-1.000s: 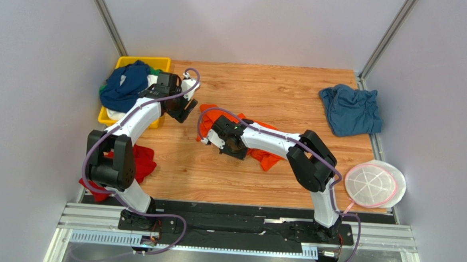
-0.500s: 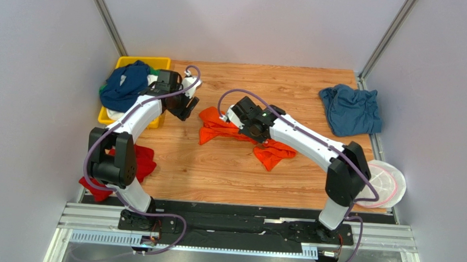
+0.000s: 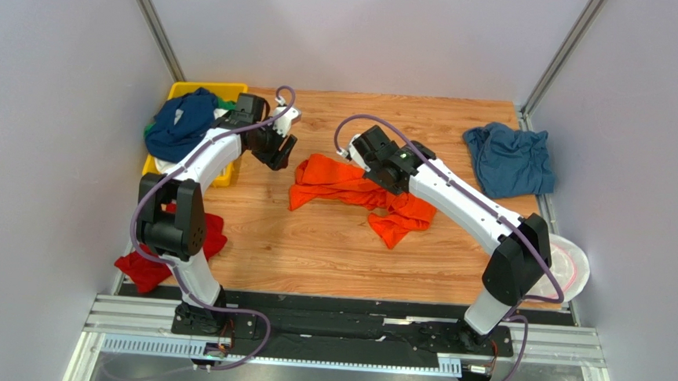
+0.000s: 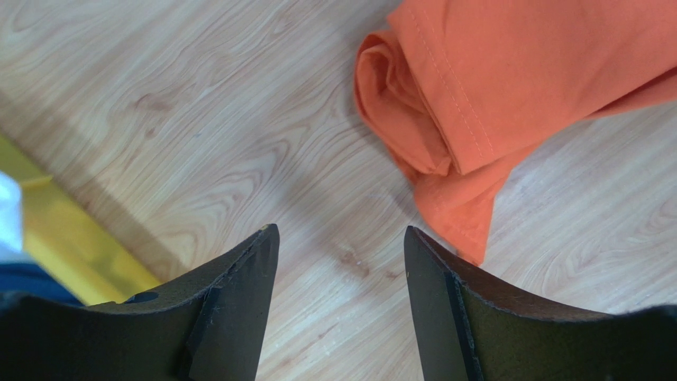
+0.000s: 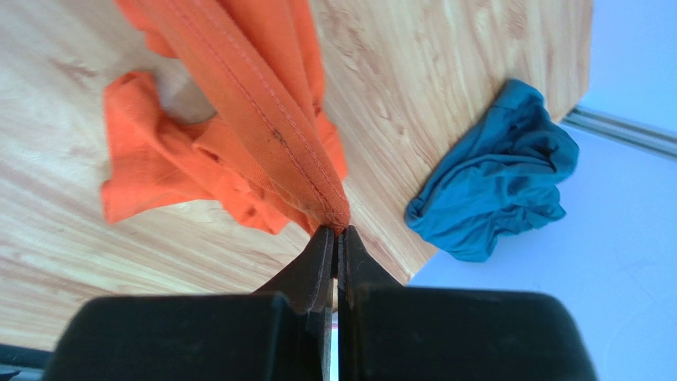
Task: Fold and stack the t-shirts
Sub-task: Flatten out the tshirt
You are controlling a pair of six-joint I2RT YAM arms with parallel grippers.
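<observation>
Top external: right arm [image 3: 455, 201] outstretched, jaws tight on orange t-shirt [image 3: 334, 180].

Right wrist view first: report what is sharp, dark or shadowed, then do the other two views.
Right wrist view: orange t-shirt stitching crisp, right gripper shut on it, nearly black. Left wrist view: wood grain of the table sharp, open left gripper dark, soft shadow on the wood ahead of it. Top view: even light, faint shadows, no glare.
</observation>
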